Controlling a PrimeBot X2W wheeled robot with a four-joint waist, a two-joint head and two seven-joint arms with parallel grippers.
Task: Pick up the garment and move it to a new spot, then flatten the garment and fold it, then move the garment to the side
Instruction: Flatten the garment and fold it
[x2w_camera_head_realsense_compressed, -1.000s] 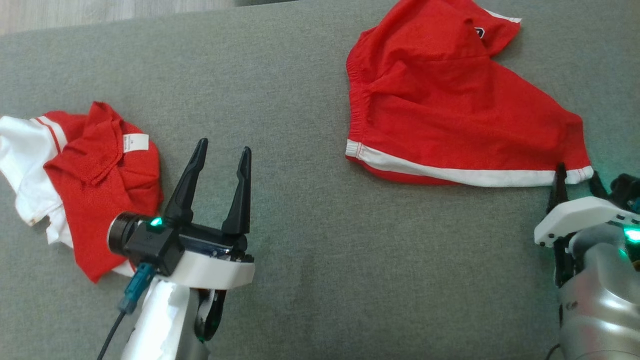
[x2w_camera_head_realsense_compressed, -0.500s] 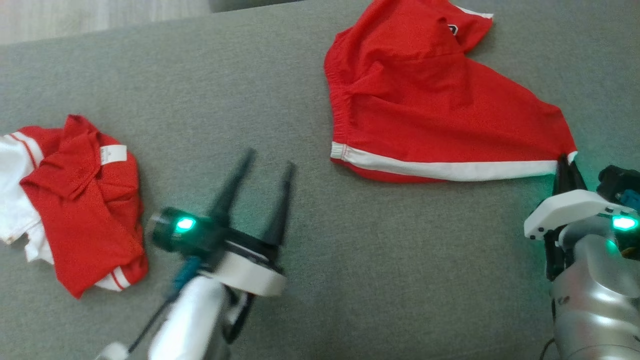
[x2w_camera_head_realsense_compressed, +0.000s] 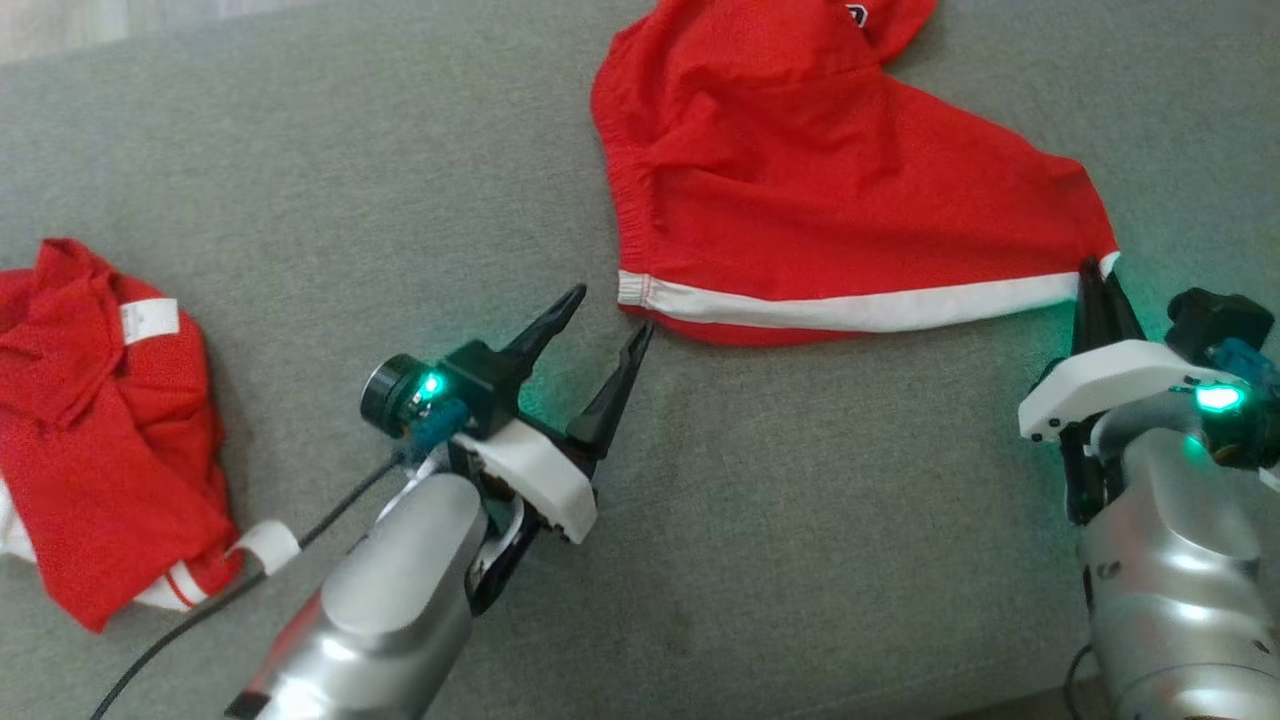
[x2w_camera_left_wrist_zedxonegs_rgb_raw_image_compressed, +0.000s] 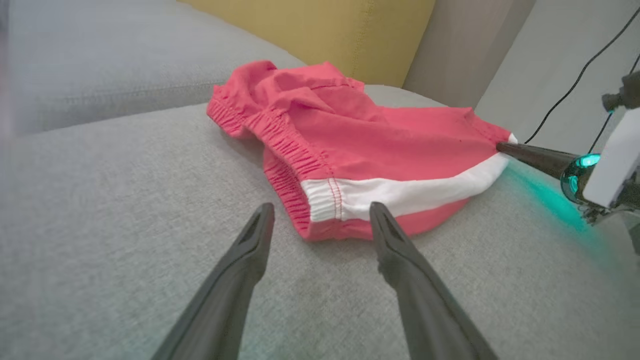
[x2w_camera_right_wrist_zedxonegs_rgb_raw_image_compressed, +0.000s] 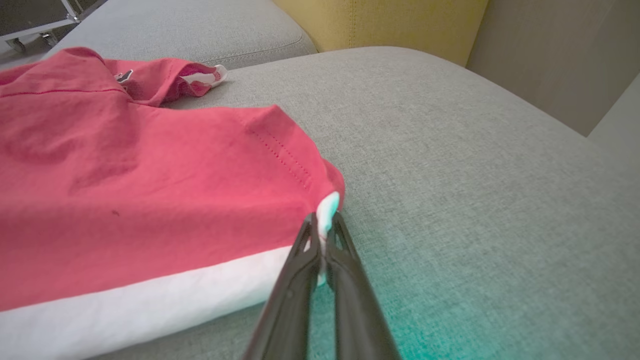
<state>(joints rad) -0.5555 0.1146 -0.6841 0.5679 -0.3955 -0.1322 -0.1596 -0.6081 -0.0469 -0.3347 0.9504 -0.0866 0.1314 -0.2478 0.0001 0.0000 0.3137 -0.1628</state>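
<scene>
Between the right fingers (x2w_camera_right_wrist_zedxonegs_rgb_raw_image_compressed: 292, 295), a corner of the red shorts (x2w_camera_right_wrist_zedxonegs_rgb_raw_image_compressed: 150, 175).

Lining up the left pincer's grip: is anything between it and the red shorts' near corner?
Nothing visible. The open left pincer points at the white-striped waistband corner of the red shorts, with bare grey cushion between. The right pincer is shut on the far corner; the other red garment lies well off to the left.
</scene>
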